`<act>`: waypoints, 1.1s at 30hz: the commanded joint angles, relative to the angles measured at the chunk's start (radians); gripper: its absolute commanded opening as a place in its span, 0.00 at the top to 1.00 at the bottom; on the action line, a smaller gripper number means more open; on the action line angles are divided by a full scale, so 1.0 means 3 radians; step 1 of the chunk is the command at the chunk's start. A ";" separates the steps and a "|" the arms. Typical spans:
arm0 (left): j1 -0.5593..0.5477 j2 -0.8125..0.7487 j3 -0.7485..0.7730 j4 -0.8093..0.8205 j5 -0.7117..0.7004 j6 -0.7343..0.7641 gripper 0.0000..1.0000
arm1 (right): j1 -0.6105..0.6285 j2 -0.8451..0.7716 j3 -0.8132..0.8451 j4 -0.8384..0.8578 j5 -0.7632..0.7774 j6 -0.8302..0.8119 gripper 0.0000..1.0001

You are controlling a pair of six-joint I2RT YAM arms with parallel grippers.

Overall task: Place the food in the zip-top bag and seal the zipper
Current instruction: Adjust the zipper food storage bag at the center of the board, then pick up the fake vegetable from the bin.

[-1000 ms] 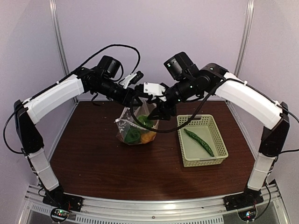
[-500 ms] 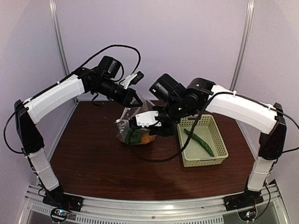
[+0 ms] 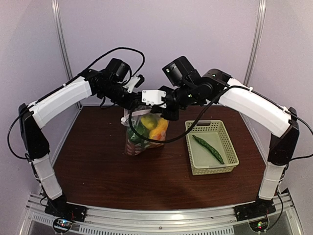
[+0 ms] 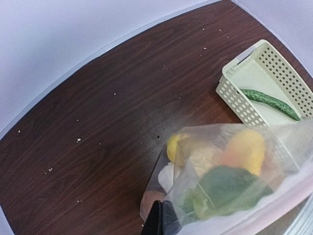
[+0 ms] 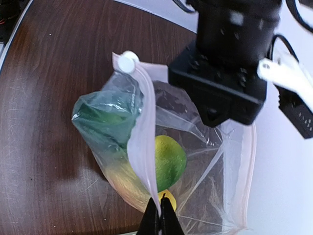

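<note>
A: Is any brand, label or number printed on the zip-top bag (image 5: 195, 161)?
B: None that can be read; the plastic shows no lettering in any of the 3 views
A: And on the basket (image 4: 234, 93)?
B: No legible text or number there either
</note>
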 commanded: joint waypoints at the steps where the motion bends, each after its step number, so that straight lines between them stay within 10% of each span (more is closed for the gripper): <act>1: 0.0071 -0.0753 -0.0525 0.0675 0.0199 -0.0082 1.00 | -0.0042 -0.0190 -0.0131 0.0196 -0.0132 0.0118 1.00; 6: 0.0082 -0.0917 -0.0519 0.0913 0.1007 -0.0041 1.00 | -0.0044 -0.0229 -0.0183 0.0129 -0.0035 0.0164 1.00; 9: 0.0149 -0.1138 -0.1106 0.1421 0.0790 -0.0216 0.92 | -0.0051 -0.0282 -0.0456 0.0255 -0.0016 0.0093 0.99; 12: 0.0174 -0.0747 -0.0639 0.0827 0.0738 -0.0072 0.95 | -0.0039 -0.0134 -0.0402 0.0128 0.0073 0.0128 0.96; 20: 0.0174 -0.0512 -0.0596 0.0669 0.0910 -0.0053 0.95 | -0.0129 -0.0417 -0.0263 -0.0034 -0.0339 0.0454 0.34; 33: 0.0174 -0.0507 -0.0638 0.0709 0.0927 -0.0088 0.95 | -0.1624 -0.1228 -0.1593 0.0412 -0.1001 0.1324 0.31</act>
